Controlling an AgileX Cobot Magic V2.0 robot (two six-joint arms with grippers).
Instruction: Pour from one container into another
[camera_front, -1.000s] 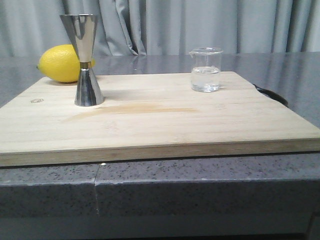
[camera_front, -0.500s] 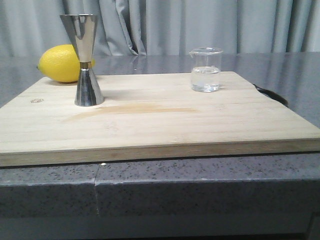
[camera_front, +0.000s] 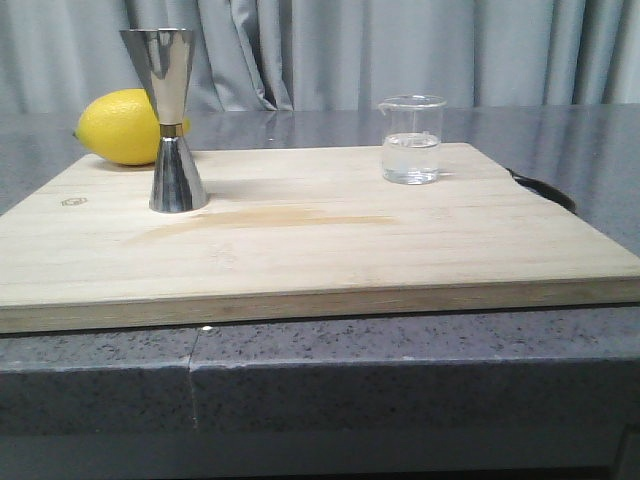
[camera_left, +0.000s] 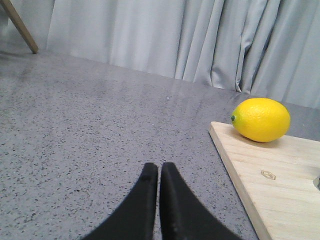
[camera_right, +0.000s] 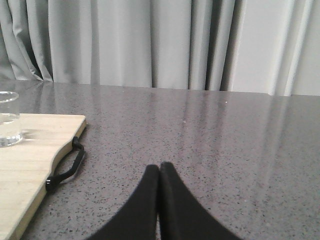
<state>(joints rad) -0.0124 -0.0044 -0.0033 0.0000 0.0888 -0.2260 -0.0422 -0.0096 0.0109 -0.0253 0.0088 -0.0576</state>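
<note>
Beaker (camera_front: 411, 140) of clear glass stands upright on the wooden board (camera_front: 300, 240), well apart from the right claw (camera_right: 159, 170) pressed together over the bare desk (camera_right: 210, 130), the steel jigger (camera_front: 170, 120) farther across near the left claw (camera_left: 159, 171), likewise together.

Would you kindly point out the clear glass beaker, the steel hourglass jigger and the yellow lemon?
Clear glass beaker (camera_front: 411, 150), front view, lower wall.
Steel hourglass jigger (camera_front: 177, 180), front view, lower cone.
Yellow lemon (camera_front: 118, 127), front view, peel centre.
</note>
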